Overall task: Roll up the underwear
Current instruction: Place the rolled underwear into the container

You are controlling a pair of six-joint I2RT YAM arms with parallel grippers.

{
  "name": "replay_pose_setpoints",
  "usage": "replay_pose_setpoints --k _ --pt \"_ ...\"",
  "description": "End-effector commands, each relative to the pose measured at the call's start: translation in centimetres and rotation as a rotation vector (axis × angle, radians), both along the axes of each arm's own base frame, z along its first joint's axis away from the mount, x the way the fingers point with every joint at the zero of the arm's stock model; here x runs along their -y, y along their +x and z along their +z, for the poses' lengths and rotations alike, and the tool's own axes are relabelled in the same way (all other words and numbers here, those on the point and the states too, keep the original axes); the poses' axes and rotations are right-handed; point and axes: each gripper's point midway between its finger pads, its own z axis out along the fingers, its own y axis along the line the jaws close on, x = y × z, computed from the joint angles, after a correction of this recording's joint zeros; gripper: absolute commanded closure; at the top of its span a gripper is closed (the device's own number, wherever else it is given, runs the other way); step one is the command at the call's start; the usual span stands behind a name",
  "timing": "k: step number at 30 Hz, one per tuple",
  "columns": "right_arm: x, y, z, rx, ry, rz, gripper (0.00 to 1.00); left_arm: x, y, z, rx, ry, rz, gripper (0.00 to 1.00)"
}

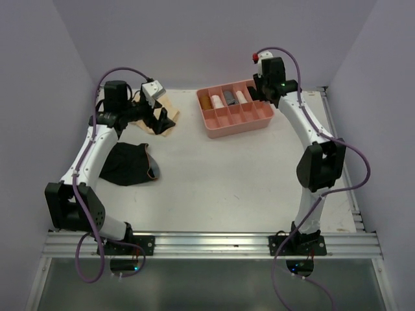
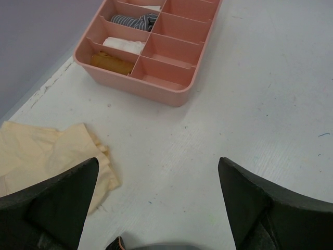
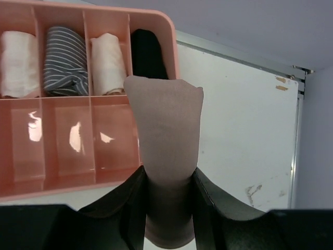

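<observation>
A rolled dusty-pink underwear (image 3: 165, 140) is clamped upright between my right gripper's (image 3: 169, 208) fingers, above the right end of the pink divided tray (image 3: 156, 13), beside a compartment with a black roll (image 3: 148, 52). In the top view that gripper (image 1: 264, 91) hangs at the tray's (image 1: 240, 128) far right corner. My left gripper (image 2: 156, 208) is open wide and empty, high over the table. A pale tan underwear (image 2: 47, 151) lies flat just left of it, partly under the left finger (image 2: 52, 203). The black underwear (image 1: 130, 163) lies crumpled near the left arm.
The tray's far row holds a white roll (image 3: 18, 62), a striped roll (image 3: 65, 60) and a cream roll (image 3: 109, 62); its near row looks bare. Purple walls close in the table on the left, back and right. A metal rail (image 1: 214, 243) runs along the near edge.
</observation>
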Motion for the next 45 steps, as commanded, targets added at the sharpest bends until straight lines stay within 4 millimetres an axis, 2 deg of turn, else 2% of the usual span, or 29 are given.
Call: replay_pose_setpoints --k 1,2,3,8,12,22,26,33,36,45 --pt "2.9 1.1 -0.1 -0.016 -0.189 -0.087 1.0 -0.3 -0.4 0.9 0.026 -0.004 0.031 0.0" --pt "3.6 1.4 -0.1 -0.01 -0.213 -0.121 1.0 -0.4 -0.4 0.6 0.023 -0.001 0.035 0.0" --pt "3.6 2.1 -0.9 -0.011 -0.22 -0.128 1.0 -0.5 -0.5 0.1 0.013 0.0 0.038 0.0" --pt "4.2 4.1 -2.0 0.004 -0.275 -0.164 1.0 -0.8 -0.9 -1.0 -0.004 0.017 0.054 0.0" --pt "4.5 5.1 -4.5 -0.029 -0.306 -0.17 1.0 -1.1 -0.9 -1.5 -0.006 0.038 0.065 0.0" --pt "3.8 6.1 -10.2 -0.099 -0.309 -0.127 1.0 -1.4 -0.8 -1.6 -0.011 0.051 0.073 0.0" --pt "2.7 6.5 -11.6 -0.122 -0.264 -0.088 1.0 -1.7 -0.9 -1.8 -0.017 0.071 0.084 0.0" --pt "2.1 6.1 -14.8 -0.186 -0.208 -0.076 1.0 -1.9 -0.8 -2.2 -0.022 0.085 0.085 0.0" --pt "2.1 6.2 -15.7 -0.211 -0.167 -0.085 1.0 -1.8 -0.8 -2.4 -0.034 0.081 0.084 0.0" --pt "2.9 5.8 -16.3 -0.306 0.009 -0.091 1.0 -1.7 -0.7 -3.2 -0.065 0.08 0.083 0.0"
